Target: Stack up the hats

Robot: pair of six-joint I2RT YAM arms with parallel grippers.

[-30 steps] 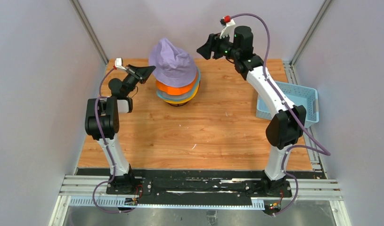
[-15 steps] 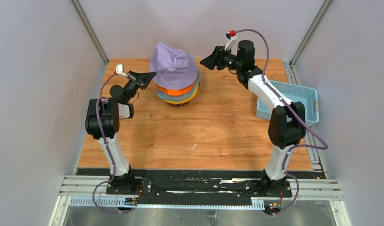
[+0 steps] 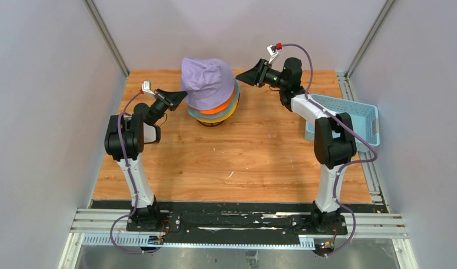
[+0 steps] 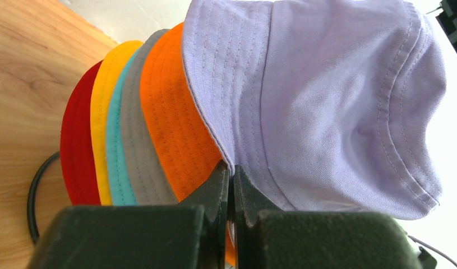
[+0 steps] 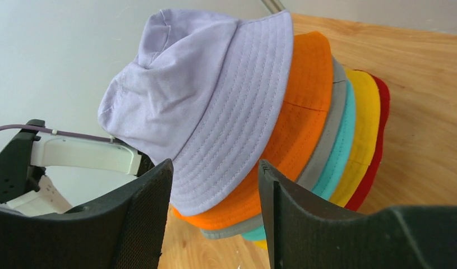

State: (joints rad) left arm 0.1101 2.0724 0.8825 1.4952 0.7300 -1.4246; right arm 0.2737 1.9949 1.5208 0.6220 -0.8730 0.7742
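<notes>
Lavender cloth crowns the pile: the lavender hat (image 3: 206, 83) sits topmost on a stack of bucket hats at the far middle of the wooden desk (image 3: 243, 162). Its crown is dented and leans toward the left arm. Under it the brims fan out in order, seen best from the left wrist: the orange hat (image 4: 170, 112), the grey hat (image 4: 139, 151), the teal hat (image 4: 115, 162), the yellow hat (image 4: 102, 123) and, lowest, the red hat (image 4: 77, 151).

A thin black wire loop (image 4: 34, 190) curves out on the desk beside the red brim. It is probably part of a stand under the pile, though little of it shows.

The left fingers (image 4: 215, 193) are pressed together, with the edge of the lavender brim running down into the seam between them, so they pinch that brim on the stack's left side. From above, their tips meet the lavender brim just over the orange one.

The right fingers (image 5: 142, 213) stand spread apart with nothing between them. They point at the stack's right side, close beside the brims; whether they touch the fabric cannot be told.

A light blue plastic basket (image 3: 349, 115) rests at the desk's right edge, well apart from the hats.
</notes>
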